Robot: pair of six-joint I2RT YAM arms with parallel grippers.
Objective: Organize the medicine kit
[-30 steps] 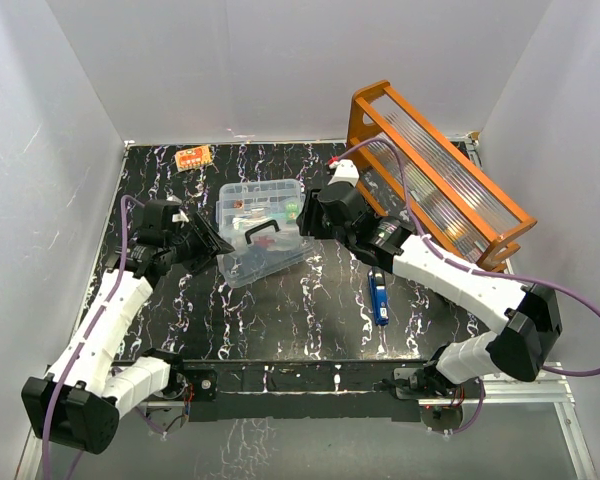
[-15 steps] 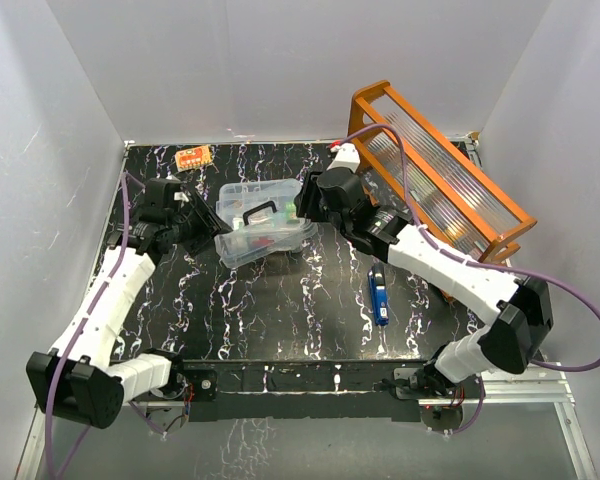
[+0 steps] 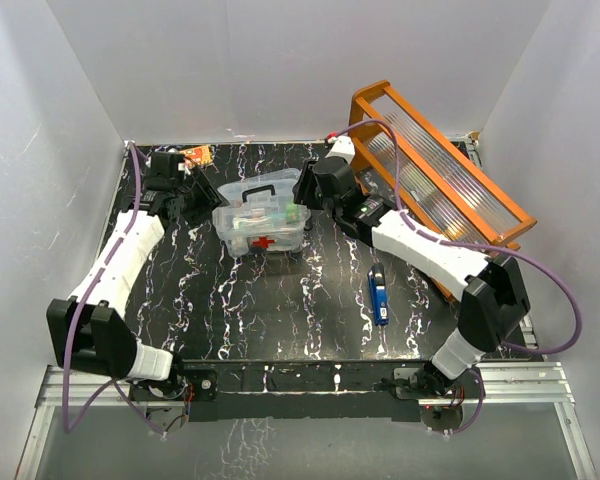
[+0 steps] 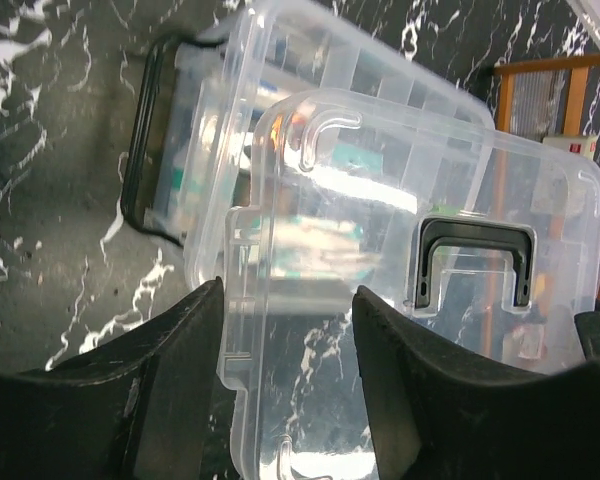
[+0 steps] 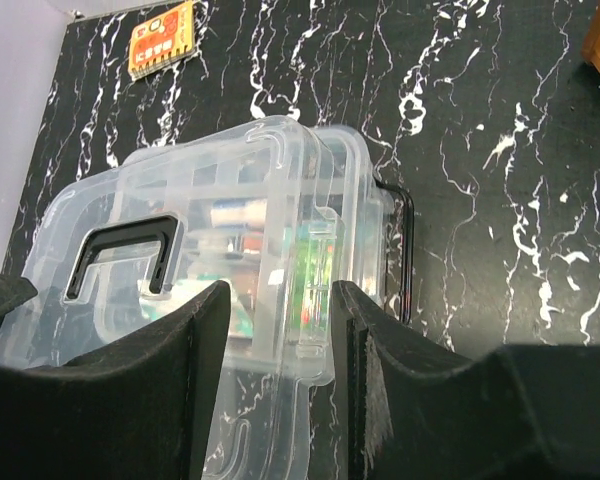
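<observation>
From my seat, the medicine kit (image 3: 263, 225) sits on the worktop (image 3: 280, 320) a little toward 11 o'clock of its middle, upright, with its red cross (image 3: 265, 243) facing the arm bases. The clear lid (image 4: 380, 180) is tilted above the box, with its dark handle (image 4: 475, 232) toward the far side.

The left arm (image 3: 120, 262) reaches the kit from its 9 o'clock side and the right arm (image 3: 420, 245) from its 3 o'clock side, so the box is bracketed between them.

On the left wrist feed, the left jaws stand part-way apart with the lid's end rim showing in the gap. I cannot tell whether they press on the plastic. A black wire clasp (image 4: 140, 140) hangs on the box's left end in that view.

On the right wrist feed, the right jaws also stand part-way apart, with the lid's edge and some green contents (image 5: 305, 270) visible between them. Again I cannot tell whether they grip.

The orange rack (image 3: 440, 170) with ribbed panels leans at 2 o'clock, behind the right arm. A blue object (image 3: 379, 296) lies at 4 o'clock, well apart from the kit. An orange card (image 5: 163, 38) lies near the far corner at 11 o'clock.
</observation>
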